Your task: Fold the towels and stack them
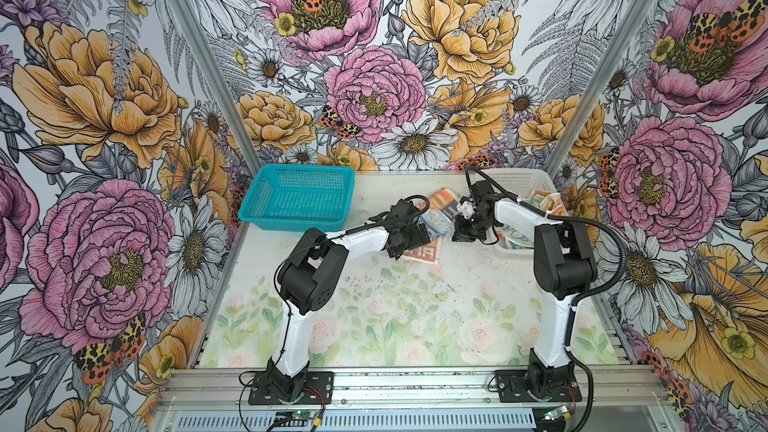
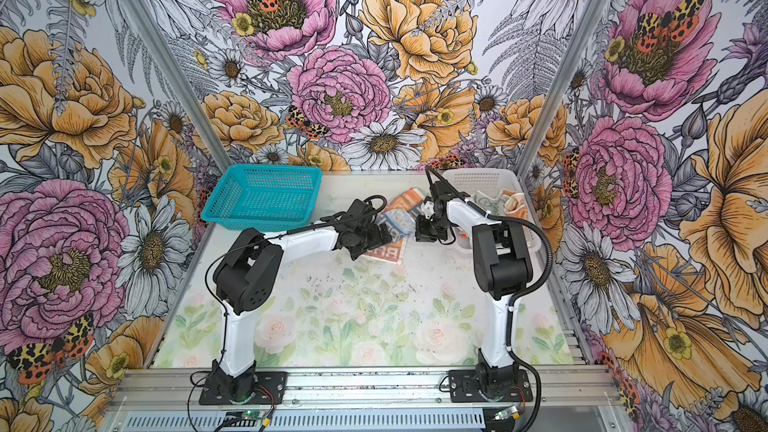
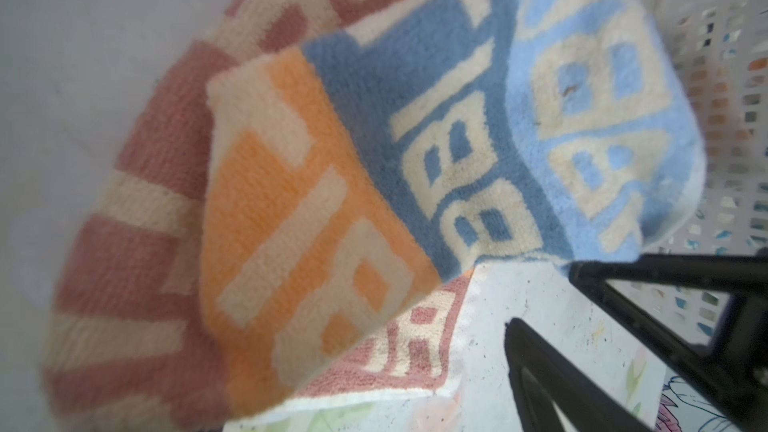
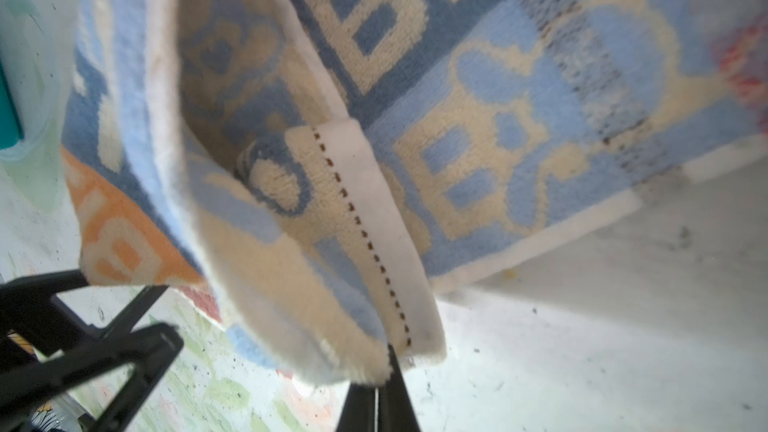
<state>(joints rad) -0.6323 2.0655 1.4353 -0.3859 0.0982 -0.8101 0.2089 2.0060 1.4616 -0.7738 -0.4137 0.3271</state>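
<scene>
The striped towel (image 1: 439, 218) (image 2: 395, 218) lies crumpled at the table's middle back, orange, blue and reddish bands with RABBIT lettering (image 3: 415, 151). My right gripper (image 4: 376, 384) (image 1: 458, 232) is shut on its white stitched hem (image 4: 374, 218) and holds that edge lifted off the table. My left gripper (image 3: 384, 359) (image 1: 405, 249) stands wide open at the towel's near-left side. One of its fingers (image 3: 552, 376) shows beside the flat reddish corner (image 3: 415, 338); the other shows at the blue edge. Two more towels, cream (image 2: 486, 201) and orange (image 2: 515, 203), lie in the white basket (image 1: 519, 178).
A teal mesh basket (image 1: 299, 197) (image 2: 262, 195) stands at the back left of the table. The white basket (image 2: 478, 178) sits at the back right, close behind my right arm. The floral table mat (image 1: 395, 317) stretches toward the front.
</scene>
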